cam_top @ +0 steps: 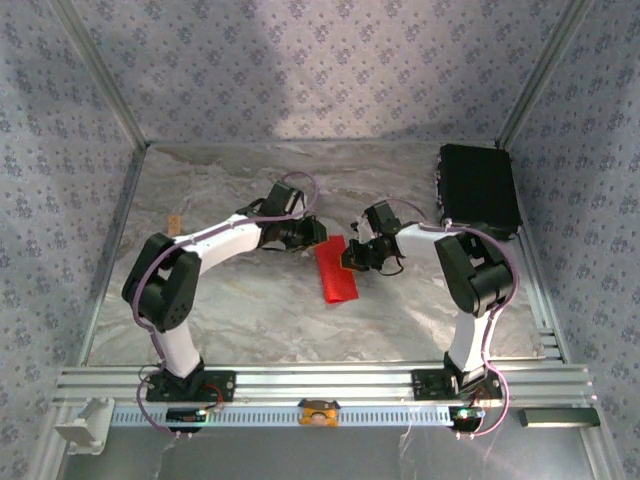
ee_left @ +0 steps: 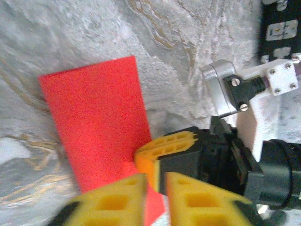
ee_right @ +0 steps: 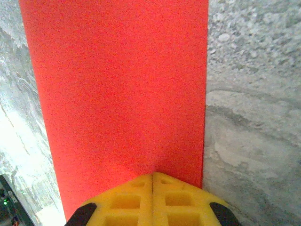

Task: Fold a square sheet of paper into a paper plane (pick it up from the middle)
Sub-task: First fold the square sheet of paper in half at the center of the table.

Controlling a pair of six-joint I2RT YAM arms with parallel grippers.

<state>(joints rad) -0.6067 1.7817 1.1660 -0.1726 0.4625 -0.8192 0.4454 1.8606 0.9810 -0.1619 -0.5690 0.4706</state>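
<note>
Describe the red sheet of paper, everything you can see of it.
The red sheet of paper is thin, plain and bright red. It is folded into a narrow rectangle with straight edges and lies flat on the grey marbled table between the two arms. The right gripper, shut, touches one edge with its yellow tips. A corner of the paper lies below the fingers of the left gripper, which is closing above it.

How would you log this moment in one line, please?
square sheet of paper: folded rectangle on table | left end effector: closing above its corner | right end effector: shut at its edge
</note>
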